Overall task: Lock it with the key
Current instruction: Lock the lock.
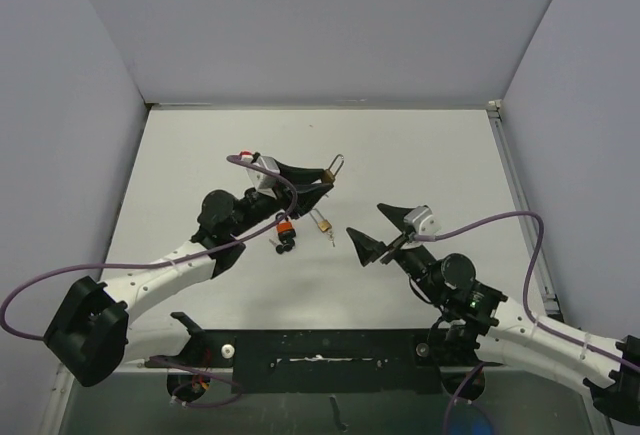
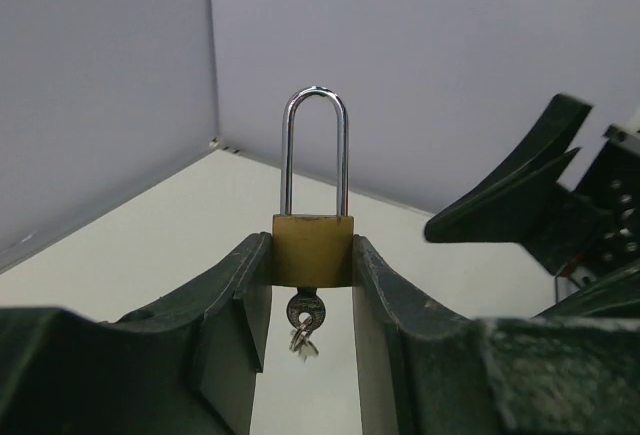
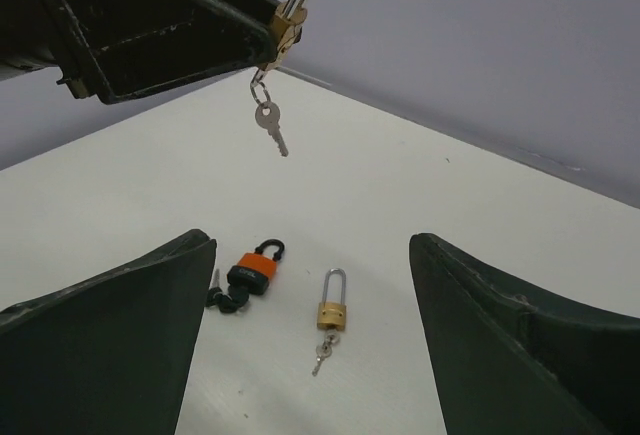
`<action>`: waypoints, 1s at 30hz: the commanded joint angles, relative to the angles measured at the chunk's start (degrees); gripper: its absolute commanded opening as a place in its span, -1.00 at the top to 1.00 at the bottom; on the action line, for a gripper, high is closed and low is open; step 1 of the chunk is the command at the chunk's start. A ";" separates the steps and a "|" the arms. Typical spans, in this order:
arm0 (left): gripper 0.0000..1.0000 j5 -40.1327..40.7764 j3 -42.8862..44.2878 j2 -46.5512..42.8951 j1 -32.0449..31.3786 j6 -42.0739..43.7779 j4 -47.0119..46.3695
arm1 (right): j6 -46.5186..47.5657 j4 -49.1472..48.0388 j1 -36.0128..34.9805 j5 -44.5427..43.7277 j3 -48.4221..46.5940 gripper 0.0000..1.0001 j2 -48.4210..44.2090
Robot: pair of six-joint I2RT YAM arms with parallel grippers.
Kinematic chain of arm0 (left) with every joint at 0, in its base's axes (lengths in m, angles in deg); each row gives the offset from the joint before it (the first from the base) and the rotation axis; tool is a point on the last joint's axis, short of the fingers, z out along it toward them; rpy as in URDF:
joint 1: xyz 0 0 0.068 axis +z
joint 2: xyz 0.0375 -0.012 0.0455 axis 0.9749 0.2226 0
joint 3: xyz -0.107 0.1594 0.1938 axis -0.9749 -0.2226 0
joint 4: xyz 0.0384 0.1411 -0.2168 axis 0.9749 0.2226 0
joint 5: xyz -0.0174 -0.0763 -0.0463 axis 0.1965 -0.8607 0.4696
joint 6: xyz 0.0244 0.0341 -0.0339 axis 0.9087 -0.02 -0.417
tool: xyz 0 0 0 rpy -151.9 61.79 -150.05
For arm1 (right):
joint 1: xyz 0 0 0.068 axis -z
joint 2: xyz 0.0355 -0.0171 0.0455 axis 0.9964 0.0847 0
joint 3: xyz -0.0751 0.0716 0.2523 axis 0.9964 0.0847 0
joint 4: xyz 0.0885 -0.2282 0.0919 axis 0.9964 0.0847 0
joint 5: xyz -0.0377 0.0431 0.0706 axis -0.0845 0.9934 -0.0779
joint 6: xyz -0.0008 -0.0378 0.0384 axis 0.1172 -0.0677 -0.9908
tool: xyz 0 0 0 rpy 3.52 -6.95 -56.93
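Observation:
My left gripper (image 1: 322, 179) is shut on the body of a brass padlock (image 2: 312, 251) and holds it in the air. Its long steel shackle (image 2: 315, 145) points up. A key (image 2: 303, 311) sits in its keyhole, and a spare key on a ring hangs below. In the right wrist view the held padlock (image 3: 286, 25) is at the top, with the key (image 3: 269, 121) dangling from it. My right gripper (image 1: 372, 225) is open and empty, to the right of the held padlock and lower. Its fingers (image 2: 510, 195) show in the left wrist view.
On the table under the held lock lie an orange-and-black padlock (image 3: 252, 267) with dark keys (image 3: 225, 298), and a second brass padlock (image 3: 333, 310) with a key (image 3: 321, 353) in it. They also show in the top view: the orange padlock (image 1: 286, 227) and the brass one (image 1: 321, 221). Grey walls enclose the table.

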 commanded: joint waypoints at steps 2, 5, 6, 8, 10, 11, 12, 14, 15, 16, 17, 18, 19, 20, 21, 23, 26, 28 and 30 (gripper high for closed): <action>0.98 -9.68 0.40 -0.23 1.50 -11.54 -18.39 | 0.22 -14.18 4.23 13.25 -0.06 -0.64 2.55; 0.99 -12.52 -0.01 3.04 3.55 -18.72 -27.91 | -1.27 -17.80 7.96 17.51 0.11 -0.68 4.16; 0.99 -13.21 -0.01 4.63 4.41 -21.77 -31.54 | -1.89 -18.86 9.28 18.89 0.08 -0.69 4.65; 1.00 -14.43 0.76 7.47 5.93 -27.66 -36.40 | -3.49 -21.17 12.01 22.44 0.07 -0.72 6.04; 1.00 -16.11 2.07 8.91 6.07 -29.08 -36.49 | -5.40 -23.71 14.35 25.72 -0.25 -0.75 7.52; 1.00 -16.87 2.44 9.24 5.78 -29.02 -36.47 | -6.29 -24.89 15.08 26.98 -0.54 -0.75 8.27; 1.00 -17.67 2.67 9.33 5.64 -29.00 -36.47 | -6.96 -25.89 15.64 27.91 -0.90 -0.77 9.11; 1.00 -17.97 2.96 9.32 5.52 -29.18 -36.49 | -8.43 -26.70 16.11 28.83 -2.01 -0.79 10.88; 1.00 -17.99 3.05 9.24 5.51 -29.32 -36.49 | -8.77 -26.85 16.20 29.48 -2.62 -0.77 11.85; 1.00 -17.98 3.10 9.10 5.45 -29.35 -36.42 | -9.10 -27.18 16.24 30.31 -3.15 -0.75 13.23; 1.00 -18.03 3.21 9.02 5.43 -29.50 -36.40 | -9.39 -27.61 16.20 31.12 -3.58 -0.73 14.19; 1.00 -17.88 3.23 8.97 5.47 -29.70 -36.40 | -9.66 -28.15 16.17 31.94 -3.92 -0.72 15.14; 1.00 -17.63 3.19 8.93 5.49 -30.02 -36.40 | -10.20 -28.99 16.16 32.41 -4.16 -0.70 15.84; 1.00 -17.37 3.24 8.95 5.43 -30.32 -36.40 | -10.62 -29.60 16.19 32.88 -4.35 -0.68 16.40; 1.00 -17.22 3.26 9.03 5.41 -30.70 -36.47 | -10.88 -30.21 16.20 33.20 -4.47 -0.65 16.90; 1.00 -16.81 3.28 9.29 5.17 -31.24 -36.49 | -11.53 -31.29 16.22 33.88 -4.91 -0.56 17.80; 1.00 -16.67 3.53 9.57 4.38 -30.95 -36.47 | -12.19 -31.58 16.21 35.04 -5.94 -0.43 18.82; 1.00 -16.66 3.57 9.58 4.12 -30.76 -36.48 | -12.29 -31.65 16.14 35.52 -6.45 -0.43 19.29; 1.00 -16.66 3.60 9.58 3.66 -30.64 -36.49 | -12.29 -32.07 16.13 35.68 -6.77 -0.43 19.54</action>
